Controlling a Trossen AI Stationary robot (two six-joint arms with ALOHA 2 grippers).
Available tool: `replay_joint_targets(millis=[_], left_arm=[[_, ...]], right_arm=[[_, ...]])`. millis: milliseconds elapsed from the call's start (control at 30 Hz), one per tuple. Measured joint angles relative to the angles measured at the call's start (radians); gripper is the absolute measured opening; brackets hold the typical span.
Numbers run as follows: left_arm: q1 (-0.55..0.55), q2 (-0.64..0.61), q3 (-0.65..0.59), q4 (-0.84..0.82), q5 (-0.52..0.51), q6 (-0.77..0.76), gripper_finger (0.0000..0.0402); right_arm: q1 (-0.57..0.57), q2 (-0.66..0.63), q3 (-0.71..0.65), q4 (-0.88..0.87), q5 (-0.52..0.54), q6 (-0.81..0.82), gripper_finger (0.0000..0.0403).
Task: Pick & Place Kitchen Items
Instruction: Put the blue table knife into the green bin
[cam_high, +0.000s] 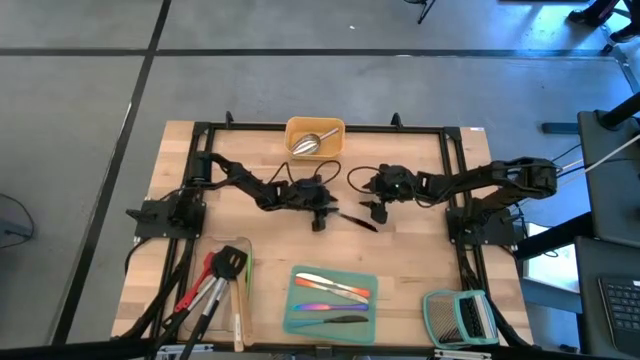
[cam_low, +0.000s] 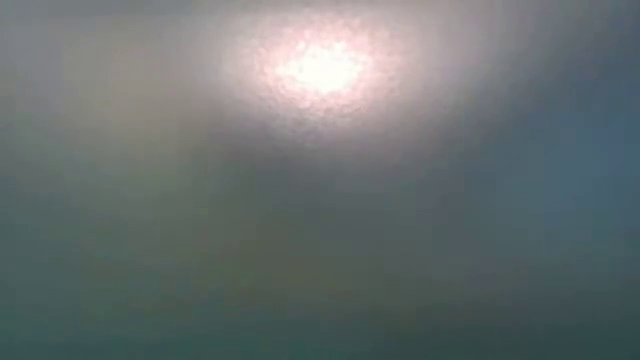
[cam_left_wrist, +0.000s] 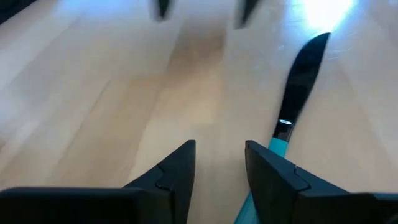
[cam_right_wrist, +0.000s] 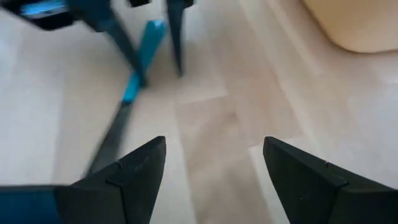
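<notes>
Wooden table (cam_high: 400, 255), left pincer (cam_left_wrist: 219, 163) parted, empty, knife (cam_left_wrist: 300, 81) just beside, right pincer (cam_right_wrist: 214, 165) wide, empty

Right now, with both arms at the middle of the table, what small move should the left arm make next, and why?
Probably shift the left gripper sideways over the blue-handled knife. Its fingers stand open above bare wood, and the knife lies flat on the table beside them, not between. The right gripper waits open nearby.

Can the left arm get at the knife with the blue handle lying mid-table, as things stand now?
Probably yes. The left pincer stands open right beside the knife, whose handle lies by one finger rather than between them. Bare wood surrounds it, and the right pincer waits open a little way off.
</notes>
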Motion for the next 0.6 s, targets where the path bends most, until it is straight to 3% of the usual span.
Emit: replay_joint_targets(millis=[433, 600], left_arm=[[-0.014, -0.111, -0.137, -0.011, -0.098, -0.126, 0.015], [-0.056, -0.15, -0.165, -0.023, -0.214, -0.176, 0.0151]], right_arm=[[0.1, -0.003, 0.0, 0.097, -0.025, -0.033, 0.0272], [0.119, -0.003, 0.0, 0.148, -0.025, -0.018, 0.0272]])
